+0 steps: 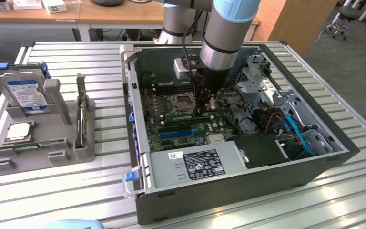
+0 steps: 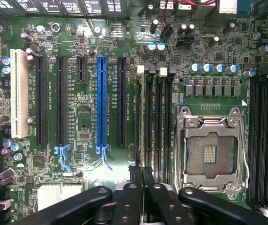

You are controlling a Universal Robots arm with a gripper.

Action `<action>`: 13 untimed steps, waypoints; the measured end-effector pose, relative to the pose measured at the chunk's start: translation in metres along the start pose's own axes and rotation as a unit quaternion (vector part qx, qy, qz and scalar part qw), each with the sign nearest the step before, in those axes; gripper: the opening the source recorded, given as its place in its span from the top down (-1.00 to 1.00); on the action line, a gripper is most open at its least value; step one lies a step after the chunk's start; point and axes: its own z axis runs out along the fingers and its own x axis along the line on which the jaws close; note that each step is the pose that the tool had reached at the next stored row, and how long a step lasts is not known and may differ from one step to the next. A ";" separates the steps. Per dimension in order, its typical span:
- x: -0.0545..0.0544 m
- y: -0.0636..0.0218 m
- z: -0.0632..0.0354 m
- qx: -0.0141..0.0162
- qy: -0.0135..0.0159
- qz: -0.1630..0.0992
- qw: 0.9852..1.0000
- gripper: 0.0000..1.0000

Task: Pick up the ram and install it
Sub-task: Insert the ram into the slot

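Observation:
My gripper [image 1: 206, 109] reaches down inside the open computer case [image 1: 310, 167], over the motherboard [image 1: 177, 126] just beside the empty processor socket [image 1: 183, 101]. In the wrist view its black fingertips [image 2: 135, 180] are pressed together on the ram [image 2: 143, 140]. The ram shows edge-on as a thin strip lined up along one of the black memory slots [image 2: 158, 122] next to the processor socket [image 2: 211, 150]. Whether the stick is seated in the slot I cannot tell.
On the exterior view's left a grey rack [image 1: 65, 143] holds a hard drive [image 1: 24, 93] with a blue-white label and a square silver processor [image 1: 19, 131]. The power supply [image 1: 196, 164], a drive cage [image 1: 259, 86] and blue cables [image 1: 297, 133] crowd the case.

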 end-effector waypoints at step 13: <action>0.000 -0.0001 0.0013 0.000 0.000 0.000 1.000 0.76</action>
